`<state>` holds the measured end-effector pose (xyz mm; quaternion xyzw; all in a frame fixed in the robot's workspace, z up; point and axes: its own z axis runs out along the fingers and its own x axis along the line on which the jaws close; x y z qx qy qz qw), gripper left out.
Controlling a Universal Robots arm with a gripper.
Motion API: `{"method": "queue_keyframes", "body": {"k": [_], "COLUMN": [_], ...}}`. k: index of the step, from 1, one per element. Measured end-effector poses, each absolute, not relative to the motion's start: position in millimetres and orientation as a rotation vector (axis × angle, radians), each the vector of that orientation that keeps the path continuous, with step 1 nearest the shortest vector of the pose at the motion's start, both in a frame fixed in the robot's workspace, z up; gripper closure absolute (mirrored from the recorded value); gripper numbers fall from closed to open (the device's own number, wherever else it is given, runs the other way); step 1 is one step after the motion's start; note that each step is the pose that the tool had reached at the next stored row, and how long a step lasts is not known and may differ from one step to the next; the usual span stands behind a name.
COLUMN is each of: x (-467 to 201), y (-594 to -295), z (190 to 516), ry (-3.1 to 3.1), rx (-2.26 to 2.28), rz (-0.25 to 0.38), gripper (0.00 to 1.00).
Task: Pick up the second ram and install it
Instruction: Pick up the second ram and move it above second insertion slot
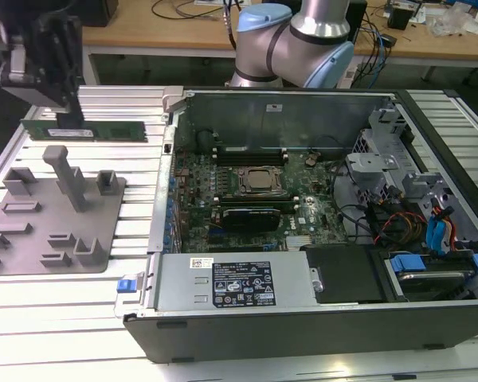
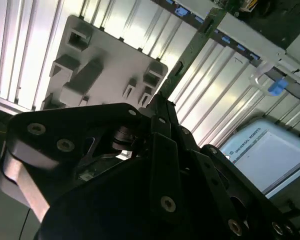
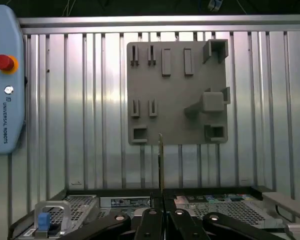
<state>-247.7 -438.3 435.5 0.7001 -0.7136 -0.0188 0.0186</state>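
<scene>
One gripper (image 1: 67, 119) | clamped on second ram (image 1: 103, 130) near its middle; stick juts out sideways | near grey fixture plate (image 1: 32, 239)

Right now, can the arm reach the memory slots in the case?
Probably yes: the case is open on top, nothing covers the memory slots; the jaws hold the second ram beside it.

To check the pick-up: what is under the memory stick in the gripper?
The memory stick, clamped in the gripper, is over the ribbed metal table, beside the grey holder plate. It is held well clear of the table, so it does not touch.
</scene>
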Motion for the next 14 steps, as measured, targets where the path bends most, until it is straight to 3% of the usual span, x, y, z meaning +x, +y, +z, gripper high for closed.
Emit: {"method": "queue_keyframes", "body": {"k": [14], "x": [-130.5], "y": [-438.4], "z": [435.5], "ry": [-2.207], "rx": [2.166], "rz": [-0.075], "gripper": [0.91]}}
